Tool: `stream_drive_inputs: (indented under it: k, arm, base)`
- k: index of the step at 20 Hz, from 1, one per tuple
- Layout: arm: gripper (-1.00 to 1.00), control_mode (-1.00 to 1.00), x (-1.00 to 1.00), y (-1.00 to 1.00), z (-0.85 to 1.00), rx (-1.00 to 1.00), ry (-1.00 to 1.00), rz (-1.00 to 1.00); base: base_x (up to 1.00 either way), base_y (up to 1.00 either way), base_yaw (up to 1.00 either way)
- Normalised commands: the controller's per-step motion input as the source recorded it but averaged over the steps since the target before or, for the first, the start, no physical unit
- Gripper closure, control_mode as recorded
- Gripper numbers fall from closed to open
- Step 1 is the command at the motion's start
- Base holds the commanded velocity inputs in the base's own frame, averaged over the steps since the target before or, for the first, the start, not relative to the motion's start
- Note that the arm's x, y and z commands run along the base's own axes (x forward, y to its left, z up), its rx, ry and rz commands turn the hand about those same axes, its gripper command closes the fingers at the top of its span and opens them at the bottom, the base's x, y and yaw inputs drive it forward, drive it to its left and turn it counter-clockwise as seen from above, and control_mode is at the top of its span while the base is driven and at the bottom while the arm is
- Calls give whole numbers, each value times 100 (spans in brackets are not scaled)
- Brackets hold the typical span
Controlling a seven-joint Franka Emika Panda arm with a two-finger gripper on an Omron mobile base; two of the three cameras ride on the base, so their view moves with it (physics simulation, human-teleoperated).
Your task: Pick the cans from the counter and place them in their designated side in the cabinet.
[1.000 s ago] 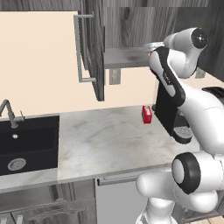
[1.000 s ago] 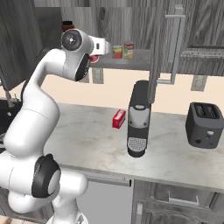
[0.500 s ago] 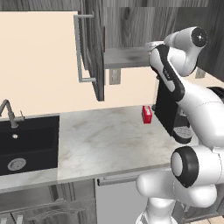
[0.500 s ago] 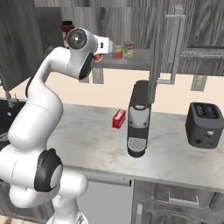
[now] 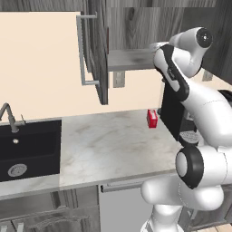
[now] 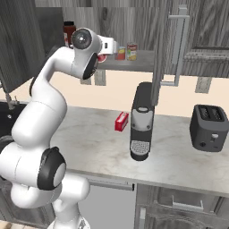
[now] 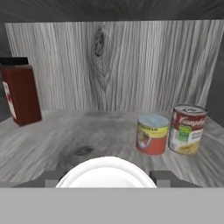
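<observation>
Inside the cabinet (image 7: pixel 109 65), the hand (image 7: pixel 106 177) has advanced, clasping a can (image 7: pixel 106 175).

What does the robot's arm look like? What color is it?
The glossy white arm is made of rounded segments with dark grey rings at its joints. Its end effector has two small dark grey finger tips.

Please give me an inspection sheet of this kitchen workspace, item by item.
Surface: marbled counter with black sink.
Job's things: yellow-labelled can and red-and-white can upright, side by side on the cabinet shelf; third can, pale top, between the end effector's fingertips.
Clutter: dark red jar on the shelf; red box, coffee machine, toaster on the counter.
Grippers: end effector closed on the third can at the shelf front.
Cables: nothing seen.
Surroundings: cabinet door open.
</observation>
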Motion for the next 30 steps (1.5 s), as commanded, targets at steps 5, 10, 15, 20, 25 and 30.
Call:
stream_drive_inputs:
  k: [5, 10, 15, 20, 25, 30]
  arm:
    - [100, -100, 9, 0, -3, 0, 0, 0]
    - [100, -100, 9, 0, -6, 0, 0, 0]
    - [100, -100, 9, 0, -8, 0, 0, 0]
    - [100, -100, 9, 0, -5, 0, 0, 0]
    - [100, -100, 12, 0, -4, 0, 0, 0]
    - [100, -100, 15, 0, 0, 0, 0, 0]
  base:
    - [0, 0, 0]
    - [0, 0, 0]
    - [0, 0, 0]
    - [0, 0, 0]
    - [0, 0, 0]
    - [0, 0, 0]
